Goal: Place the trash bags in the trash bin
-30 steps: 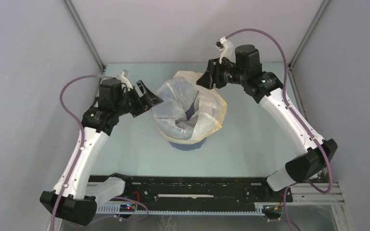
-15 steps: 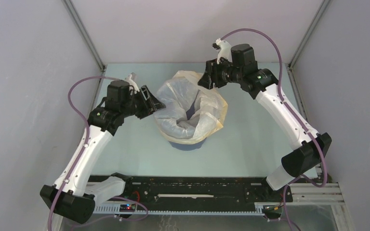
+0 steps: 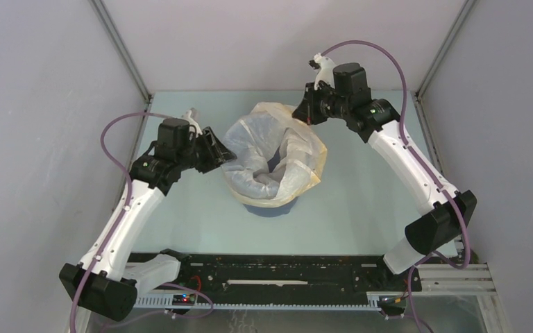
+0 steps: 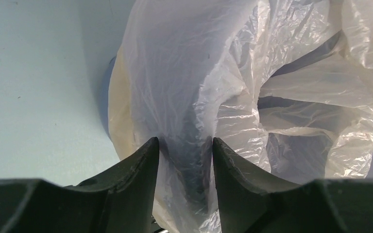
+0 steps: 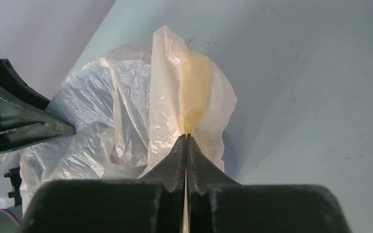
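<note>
The trash bag [image 3: 271, 149], crinkly translucent white with a pale yellow rim, is draped over the blue trash bin [image 3: 269, 208] at mid-table and hides all but the bin's base. My left gripper [image 3: 227, 154] is at the bag's left side. In the left wrist view its jaws [image 4: 184, 145] are half closed, around a fold of the bag [image 4: 184, 73] with something dark behind it. A sliver of the bin [image 4: 108, 77] shows to the left. My right gripper [image 3: 304, 114] at the bag's far right is shut [image 5: 186, 137] on the yellow rim [image 5: 194, 97].
Grey walls close in the table on the left, right and back, with metal posts [image 3: 121, 48] in the far corners. A black rail [image 3: 284, 267] runs along the near edge between the arm bases. Purple cables [image 3: 111, 149] loop off both wrists.
My left gripper moved down at the bag's side and its jaws narrowed round a fold. My right gripper, open before, closed on the yellow rim.
</note>
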Controlling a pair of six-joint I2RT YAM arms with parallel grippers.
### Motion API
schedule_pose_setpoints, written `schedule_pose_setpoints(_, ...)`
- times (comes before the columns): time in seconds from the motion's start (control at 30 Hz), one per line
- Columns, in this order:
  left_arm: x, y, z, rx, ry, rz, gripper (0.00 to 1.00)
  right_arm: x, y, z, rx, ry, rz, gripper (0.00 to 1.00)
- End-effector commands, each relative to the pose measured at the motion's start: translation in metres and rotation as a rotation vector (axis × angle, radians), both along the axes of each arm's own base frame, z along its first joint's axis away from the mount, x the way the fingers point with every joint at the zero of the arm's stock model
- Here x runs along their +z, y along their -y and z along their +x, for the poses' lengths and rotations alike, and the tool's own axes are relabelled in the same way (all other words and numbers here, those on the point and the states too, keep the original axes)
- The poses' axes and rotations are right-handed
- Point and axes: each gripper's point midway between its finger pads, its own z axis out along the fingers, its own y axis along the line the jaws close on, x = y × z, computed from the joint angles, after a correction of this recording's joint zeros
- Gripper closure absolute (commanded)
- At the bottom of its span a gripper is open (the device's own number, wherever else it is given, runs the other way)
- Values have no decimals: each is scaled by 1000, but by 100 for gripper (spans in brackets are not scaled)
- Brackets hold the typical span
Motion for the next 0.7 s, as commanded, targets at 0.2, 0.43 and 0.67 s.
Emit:
schedule_pose_setpoints(0.2, -10, -4, 1, 7, 13, 33, 52, 42, 46, 21, -195, -102, 364, 100)
schedule_pose_setpoints(0.43, -14, -3, -1, -7, 5, 35, 56, -13, 61, 37, -203, -404, 587, 100)
schedule_pose_setpoints(0.67, -2, -4, 2, -8, 46, 42, 57, -75, 40, 34, -193, -541, 554, 100)
